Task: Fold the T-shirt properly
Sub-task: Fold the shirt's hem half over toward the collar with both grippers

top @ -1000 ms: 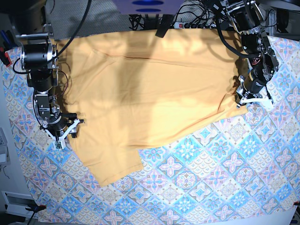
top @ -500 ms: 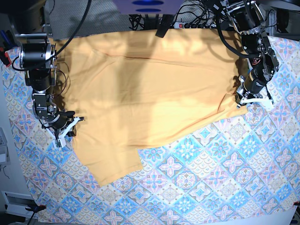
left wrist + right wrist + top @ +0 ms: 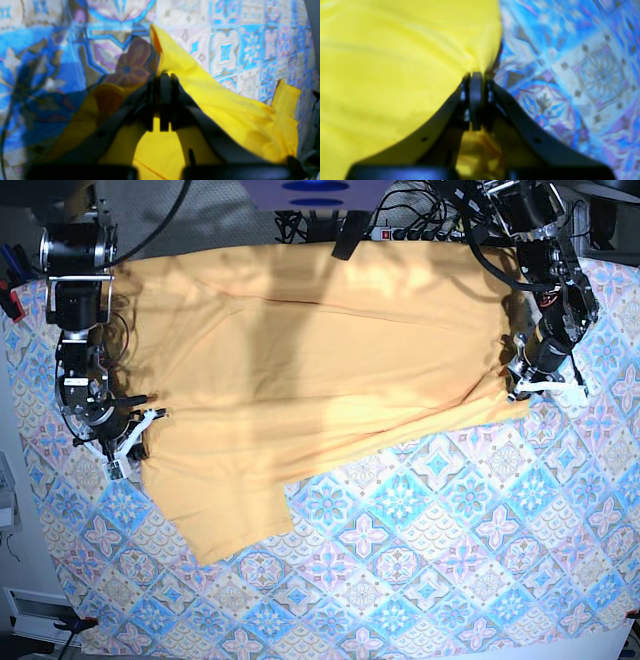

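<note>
Left wrist, grip: we see the left gripper (image 3: 162,77) with its jaws pressed together on a raised ridge of the T-shirt (image 3: 225,105); yellow cloth rises out from between the tips and peaks just beyond them.
Left wrist, cloth: we follow the shirt falling away to the right in soft folds, ending in a small upright corner at far right.
Left wrist, ground: the tablecloth (image 3: 237,45) shows its blue and pink tiles to the left and beyond the cloth, with shadow over its left part.
Right wrist, grip: here we have the right gripper (image 3: 476,77) clamped tight on the shirt's edge, the cloth puckering into the tips.
Right wrist, cloth: the shirt fills the whole left half, blurred but smooth; tablecloth lies to the right of the jaws.
Base, shirt: we see the T-shirt spread wide across the far half of the table, with one flap reaching toward the near left.
Base, right arm: on this view's left, the right gripper sits at the shirt's left edge, pinching it.
Base, left arm: on this view's right, the left gripper sits at the shirt's right near corner, and that corner looks slightly lifted.
Base, background: cables (image 3: 420,220) run along the far edge behind the shirt.
</note>
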